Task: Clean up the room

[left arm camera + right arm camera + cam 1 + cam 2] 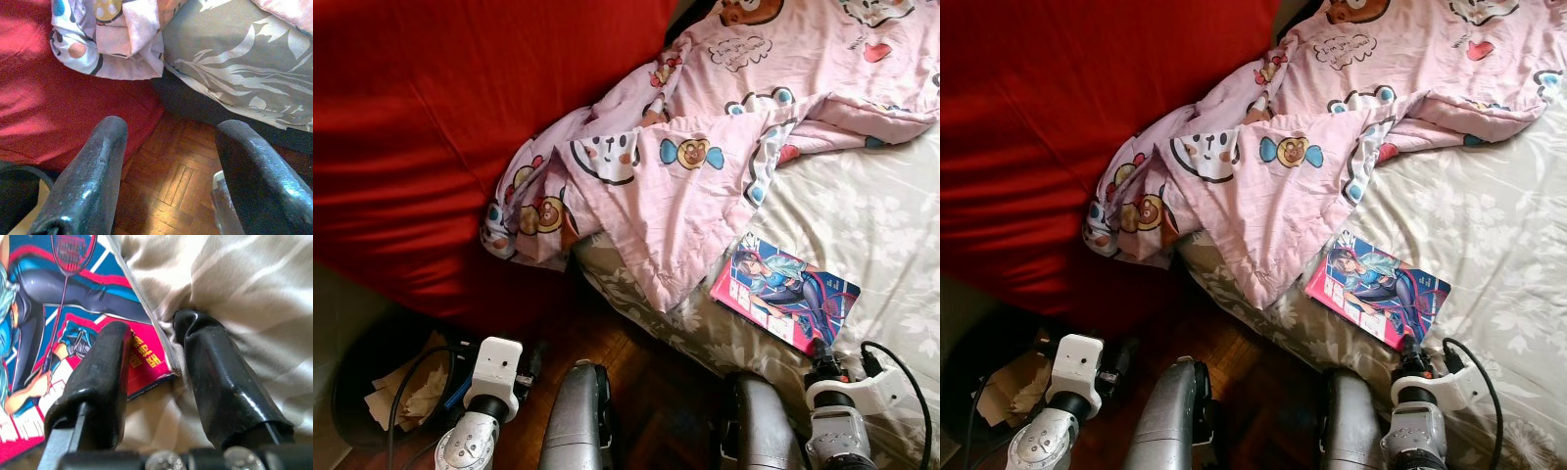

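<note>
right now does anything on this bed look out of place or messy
Yes. The pink cartoon-print blanket is bunched up and hangs off the bed's corner, and a glossy pink-and-blue comic book lies askew near the floral sheet's edge, where the right claw straddles its corner.

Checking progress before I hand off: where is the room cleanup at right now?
Early. Nothing looks put away yet. In hand: the right tool straddles the edge of the comic book on the bed, one finger on its cover, one on the sheet; not lifted. Left: the pink blanket lies crumpled, spilling onto the red beanbag. Left tool is open above the wood floor.
</note>
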### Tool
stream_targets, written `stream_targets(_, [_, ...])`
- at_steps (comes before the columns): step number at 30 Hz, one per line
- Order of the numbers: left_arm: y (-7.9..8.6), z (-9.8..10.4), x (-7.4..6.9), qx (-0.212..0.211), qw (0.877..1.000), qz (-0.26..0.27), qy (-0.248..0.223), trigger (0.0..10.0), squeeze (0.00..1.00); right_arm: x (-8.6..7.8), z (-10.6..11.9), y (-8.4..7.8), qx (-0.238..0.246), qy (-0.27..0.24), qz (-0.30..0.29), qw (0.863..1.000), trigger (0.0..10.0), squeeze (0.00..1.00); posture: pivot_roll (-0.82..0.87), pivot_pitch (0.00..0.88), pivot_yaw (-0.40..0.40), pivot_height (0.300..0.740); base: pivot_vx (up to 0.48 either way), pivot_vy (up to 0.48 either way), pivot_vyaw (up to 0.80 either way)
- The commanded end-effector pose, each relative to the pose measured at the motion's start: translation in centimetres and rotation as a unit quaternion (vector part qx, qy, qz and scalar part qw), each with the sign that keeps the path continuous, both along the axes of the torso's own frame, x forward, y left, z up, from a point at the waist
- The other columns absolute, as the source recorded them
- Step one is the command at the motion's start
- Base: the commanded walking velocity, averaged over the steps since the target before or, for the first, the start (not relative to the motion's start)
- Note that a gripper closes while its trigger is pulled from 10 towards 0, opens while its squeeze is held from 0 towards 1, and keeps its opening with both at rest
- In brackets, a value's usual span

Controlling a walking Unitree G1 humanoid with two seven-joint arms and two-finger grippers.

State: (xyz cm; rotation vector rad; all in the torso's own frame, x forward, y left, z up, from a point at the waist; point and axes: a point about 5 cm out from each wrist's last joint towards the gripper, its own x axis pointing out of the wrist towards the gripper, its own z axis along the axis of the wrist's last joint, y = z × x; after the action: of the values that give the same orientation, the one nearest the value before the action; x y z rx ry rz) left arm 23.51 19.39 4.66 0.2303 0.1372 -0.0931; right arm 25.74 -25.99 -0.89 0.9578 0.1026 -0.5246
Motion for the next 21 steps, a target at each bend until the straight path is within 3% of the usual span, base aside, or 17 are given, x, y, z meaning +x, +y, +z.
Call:
stream_targets(1, [0.4,-0.9,-0.6,0.007,1.0,0.009,0.018,10.0,0.0,-1.9,-1.0,-1.2,0.005,0.026,-0.046,0.999,10.0,0.0,0.04,0.296,0.142,0.605,0.0,0.0,0.0])
stream_targets(8, [0.5,-1.3,-0.7,0.007,1.0,0.015,0.019,10.0,0.0,-1.9,-1.3,0.3,-0.005,0.009,-0.02,1.0,10.0,0.0,0.02,0.282,0.123,0.605,0.0,0.0,0.0])
stream_targets(14, [0.4,-1.5,-0.6,0.004,1.0,0.018,0.017,10.0,0.0,-3.0,-1.3,0.2,-0.025,-0.006,-0.032,0.999,10.0,0.0,0.0,0.277,0.11,0.605,0.0,0.0,0.0])
stream_targets(21, [0.1,-1.6,-0.5,0.001,1.0,0.017,0.016,10.0,0.0,-2.9,0.4,0.1,-0.106,-0.035,-0.016,0.994,10.0,0.0,-0.01,0.27,0.098,0.605,0.0,0.0,0.0])
